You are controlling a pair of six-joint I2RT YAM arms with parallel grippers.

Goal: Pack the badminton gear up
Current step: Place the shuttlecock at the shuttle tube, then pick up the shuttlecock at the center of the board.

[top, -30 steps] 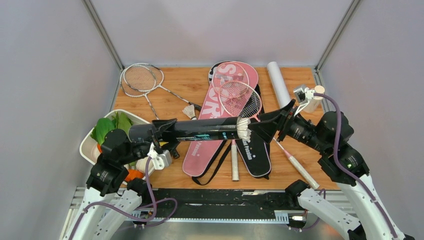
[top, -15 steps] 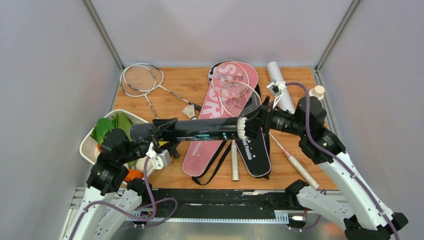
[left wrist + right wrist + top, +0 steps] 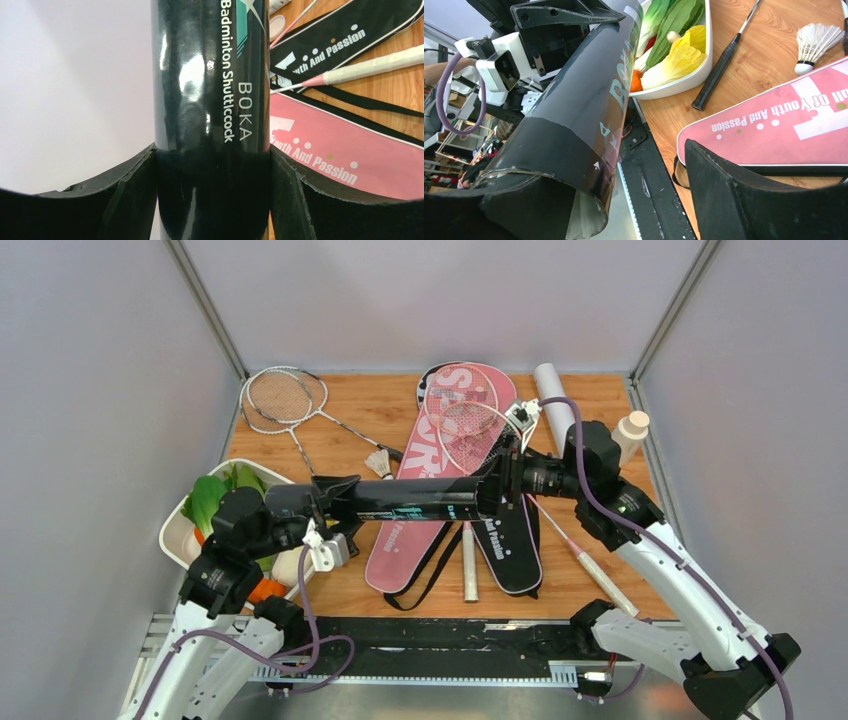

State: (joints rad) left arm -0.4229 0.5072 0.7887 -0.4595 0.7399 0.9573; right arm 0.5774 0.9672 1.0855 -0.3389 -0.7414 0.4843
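Closest to us, the left gripper [image 3: 335, 506] is clamped tight on the black tube [image 3: 420, 498], with one finger on each side. It holds the tube up off the table [image 3: 370, 405], lying sideways across the front. The tube's open end points at the right gripper [image 3: 497, 488]. That gripper is right at the open end with its fingers apart. It is not holding anything I can see. I cannot tell if anything is inside the tube.

I think the job in hand is filling the black tube with shuttlecocks. Next, I think the right gripper should back away from the tube's mouth. Then it should go to the loose shuttlecock [image 3: 378, 462] on the wood past the tube. It should pinch it softly, since feathers bend easily. The left gripper needs to hold the tube steady so the mouth does not wobble.

Now the count.
- **Tray:** One tray [image 3: 172, 535] of vegetables sits near the left gripper. It is not gear.
- **Bags:** Two lie under the tube, one pink bag [image 3: 400, 540] and one black bag [image 3: 510, 550], side by side and touching.
- **Shuttlecock:** One sits just beside the pink bag.
- **Rackets:** There are four. Two pink rackets [image 3: 462, 390] lie on top of the bags, and two silver rackets [image 3: 285, 398] are at the far left with heads overlapping.
- **Tubes:** There are two, the black one and one white tube [image 3: 556, 405] at the far right.
- **Bottle:** One small bottle [image 3: 632, 435] stands near the white tube. It is not gear either.
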